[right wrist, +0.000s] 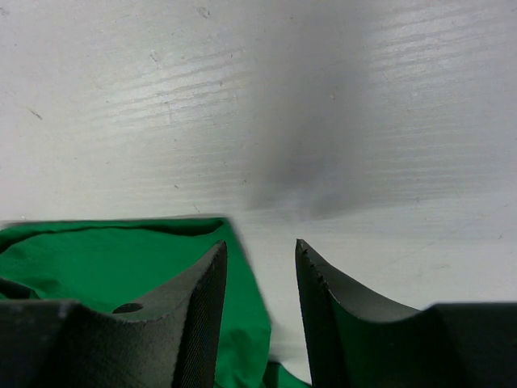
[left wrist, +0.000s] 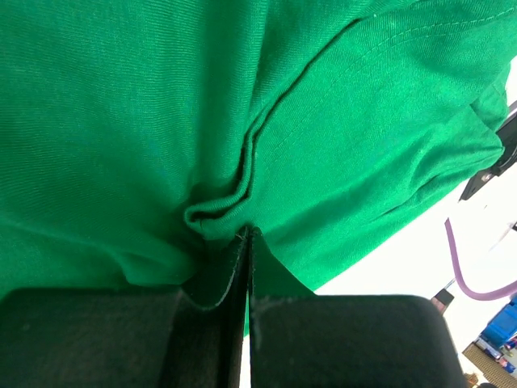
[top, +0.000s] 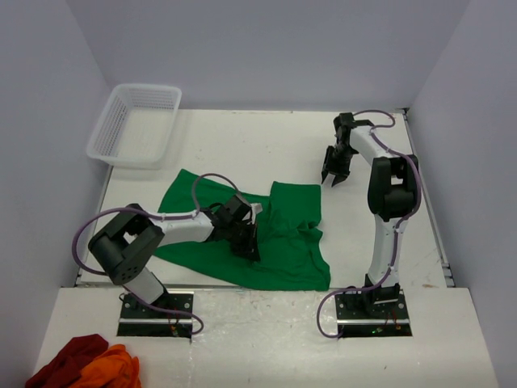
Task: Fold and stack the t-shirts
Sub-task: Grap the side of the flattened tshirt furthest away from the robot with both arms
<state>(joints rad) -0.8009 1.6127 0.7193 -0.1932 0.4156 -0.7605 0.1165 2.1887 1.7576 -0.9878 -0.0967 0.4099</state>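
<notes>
Where walls (top: 266, 48) enclose, white table (top: 258, 145) bears t-shirt (top: 291, 242).

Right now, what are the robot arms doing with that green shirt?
The left claw is pinched shut on a fold of the green t-shirt, which lies crumpled on the table, not folded yet. The right claw is open and empty, over bare table just past the shirt's far edge. A white basket sits at the far left corner, and a red and orange clothes pile waits at the near left.
</notes>
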